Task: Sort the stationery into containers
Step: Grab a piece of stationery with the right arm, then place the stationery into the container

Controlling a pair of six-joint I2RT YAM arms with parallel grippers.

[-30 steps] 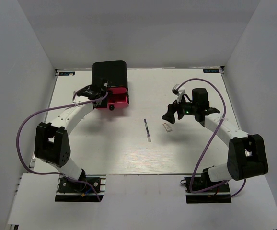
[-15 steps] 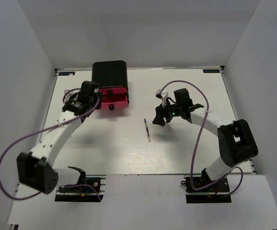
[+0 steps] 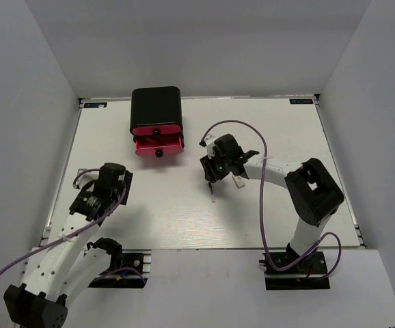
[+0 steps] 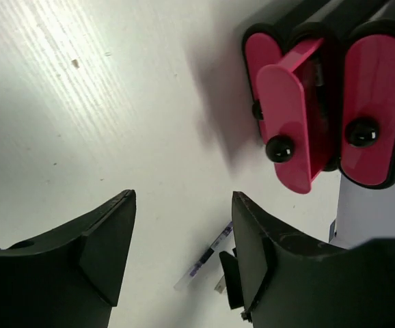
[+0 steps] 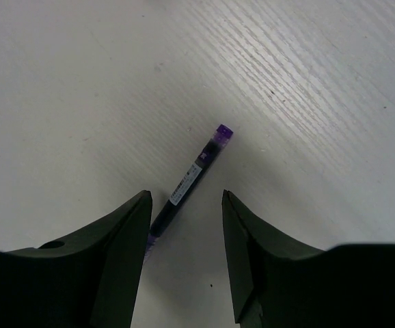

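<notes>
Both arms have moved: the left gripper (image 4: 182, 198), open and empty, has backed to 8 o'clock, leaving the middle pink-red plastic drawer (image 3: 158, 145) at 11 o'clock pulled out. The right gripper (image 5: 185, 198) now straddles the thin dark purple-tipped pen (image 5: 197, 167) at table centre, fingers apart, probably ready to pinch it.

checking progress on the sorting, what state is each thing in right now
top drawer, shut
middle drawer, pulled out
bottom drawer, shut
pen, lying on table, ungripped
white block, lying loose
left gripper, open, empty
right gripper, open astride pen
</notes>
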